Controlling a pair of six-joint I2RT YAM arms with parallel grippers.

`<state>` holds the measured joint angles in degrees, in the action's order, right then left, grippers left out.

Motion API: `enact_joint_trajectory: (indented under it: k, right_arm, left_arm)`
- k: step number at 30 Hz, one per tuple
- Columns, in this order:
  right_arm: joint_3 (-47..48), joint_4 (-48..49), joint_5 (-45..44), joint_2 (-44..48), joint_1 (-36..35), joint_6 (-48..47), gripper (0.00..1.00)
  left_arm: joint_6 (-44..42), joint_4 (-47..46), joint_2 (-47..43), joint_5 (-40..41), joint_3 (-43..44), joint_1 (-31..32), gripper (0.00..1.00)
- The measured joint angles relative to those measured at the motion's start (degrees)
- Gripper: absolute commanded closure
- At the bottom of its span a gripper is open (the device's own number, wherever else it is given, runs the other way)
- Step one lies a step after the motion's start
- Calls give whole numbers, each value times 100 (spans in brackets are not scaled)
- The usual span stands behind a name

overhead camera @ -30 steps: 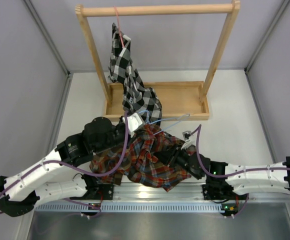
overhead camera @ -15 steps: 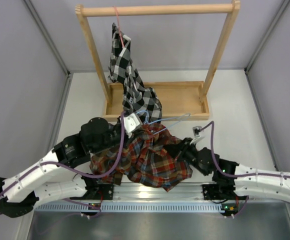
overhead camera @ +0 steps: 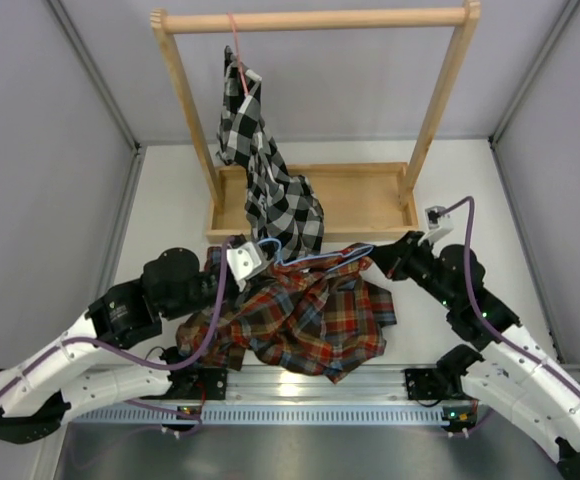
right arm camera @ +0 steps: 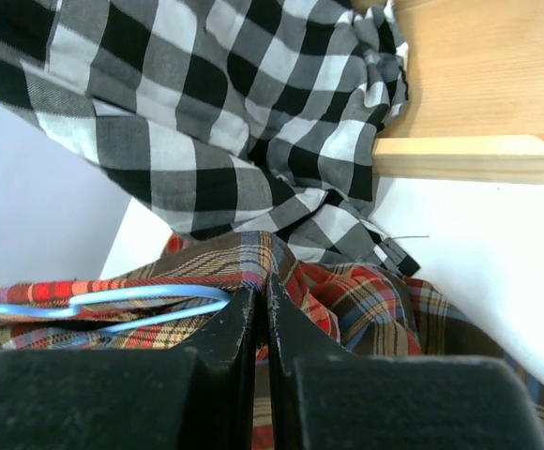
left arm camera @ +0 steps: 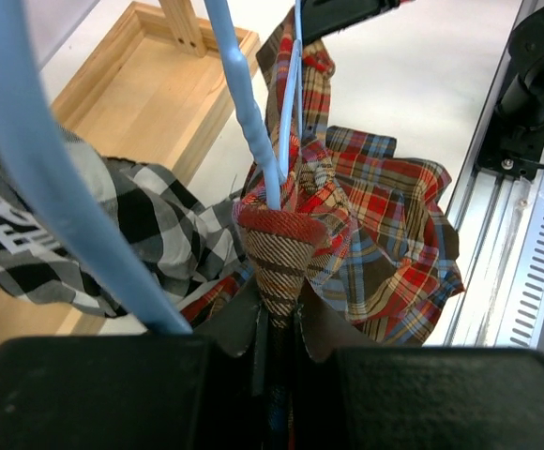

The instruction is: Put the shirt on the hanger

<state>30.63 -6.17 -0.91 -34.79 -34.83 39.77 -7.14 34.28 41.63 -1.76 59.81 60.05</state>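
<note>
Since one second ago my right gripper [right arm camera: 261,305], clamped on an edge of the shirt [overhead camera: 310,315], has pulled it rightward over the table [overhead camera: 470,200], while my left gripper [left arm camera: 277,314] pinches a fold where the hanger [left arm camera: 239,80] enters, so I think the opening is stretching.

At your left pincer [left arm camera: 277,311] the plaid shirt [left arm camera: 385,216] runs red, orange and dark blue, crossed by thin yellowish lines. The bit of it right at the tips is red along its edge and finely striped brown and cream beneath. The hanger [left arm camera: 238,75] rising from those tips is light blue. Beyond your right pincer [right arm camera: 261,298], the checked shirt [right arm camera: 206,122] is black, white and grey, and the rack [right arm camera: 478,84] is pale wood.
</note>
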Motion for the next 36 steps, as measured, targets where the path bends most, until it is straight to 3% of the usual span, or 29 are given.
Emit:
enact_joint_trajectory:
  k: [6,18,22,26,30,33,34,36]
  right_arm:
    - [481,-555,761,-372,533,-492,100]
    - [1484,-1331,1130,-1209,555,-1344,100]
    - [1473,-1145,1408,-951,-83,-1084,100]
    - [1362,-612,1252,-723,-1663,-802,100]
    - [1364,-225,501,-920,-2966,-741,100]
    - [1355,-160,-280,-1071,-3322,-671,89]
    - [1325,-142,-468,-1032,-3342,-647,75]
    - [1196,-170,-796,-761,-3366,-575,69]
  left_arm:
    - [157,238,-22,247,-107,4,100]
    - [586,636,667,769,79,4,100]
    - [1113,654,1134,1196,422,4,100]
    - [1622,372,1198,1231,706,4,100]
    - [1939,-125,1139,990,964,9,100]
    - [2061,-391,933,706,968,17,100]
    - [2076,-448,872,654,968,20,100]
    - [2072,-625,761,555,968,17,100]
